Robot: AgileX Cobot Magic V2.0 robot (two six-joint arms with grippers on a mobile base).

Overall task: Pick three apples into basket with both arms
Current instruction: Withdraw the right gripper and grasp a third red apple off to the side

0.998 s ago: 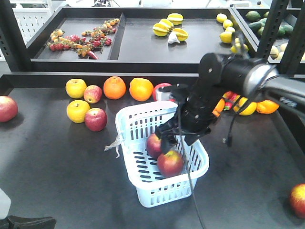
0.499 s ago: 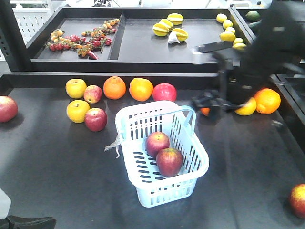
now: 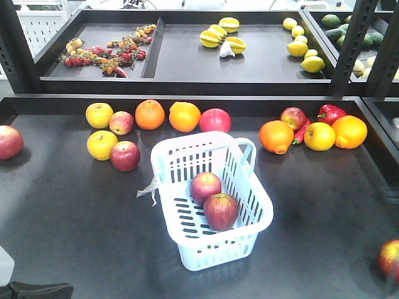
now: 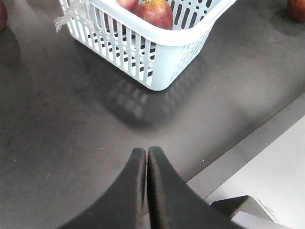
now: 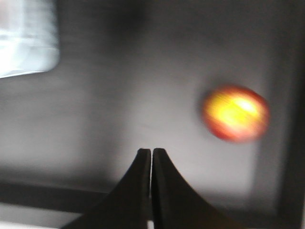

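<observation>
Apples: two (image 3: 206, 187) (image 3: 221, 211) lie touching inside the basket (image 3: 262, 217) in the front view; no gripper shows there. Left wrist view: left gripper (image 4: 147, 153) has its jaws pressed together, holding nothing; basket ahead. Right wrist view, blurred: right gripper (image 5: 151, 155) likewise closed and unloaded; an apple (image 5: 235, 113) lies ahead, to its right.

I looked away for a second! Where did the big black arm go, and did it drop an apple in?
It left the front view toward the right, uncovering the fruit it hid there. Its tool, now shut and empty, let the nearer apple go into the basket, beside the other apple. The left tool is shut too. The basket and the loose fruit stayed put.
</observation>
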